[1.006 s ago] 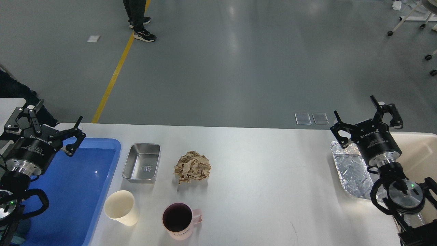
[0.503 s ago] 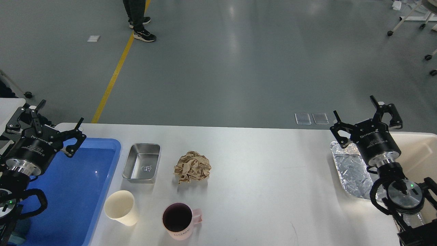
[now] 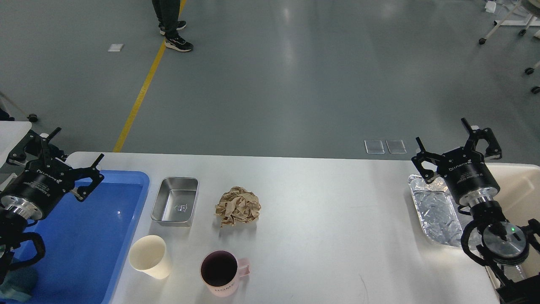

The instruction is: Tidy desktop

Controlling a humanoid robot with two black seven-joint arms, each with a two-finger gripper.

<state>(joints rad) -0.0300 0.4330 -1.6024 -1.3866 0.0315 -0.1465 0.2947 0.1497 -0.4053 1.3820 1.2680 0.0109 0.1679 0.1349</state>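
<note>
Nearest the lower edge of the view, a pink ceramic mug (image 3: 223,272) with a dark inside stands upright on the smooth grey-white rectangular desktop (image 3: 329,236), its handle turned right. Just left of it a cream paper cup (image 3: 150,256) stands upright, close to the rim of the blue plastic tray (image 3: 97,236) that fills the desktop's left end. A wide bare stretch of desktop lies to the right of the mug, running up to the crinkled aluminium foil tray (image 3: 434,211) near the right end. That foil tray sits just beside the beige bin (image 3: 521,185) at the right border.

Farther back, a crumpled ball of brown paper (image 3: 237,206) lies near the middle, apart from everything. Left of it a shallow rectangular stainless-steel pan (image 3: 175,201) sits just beside the blue tray's right rim, a narrow strip of desktop between them.

The left gripper (image 3: 57,162) hangs over the blue tray's far left corner with its two black fingers spread wide, holding nothing. The right gripper (image 3: 457,148) hangs over the foil tray's far end, near the desktop's back edge, fingers likewise spread and holding nothing.

Beyond the desktop's far edge lies grey floor with a yellow line (image 3: 143,86), and a person's legs in dark shoes (image 3: 171,25) stand at the top.
</note>
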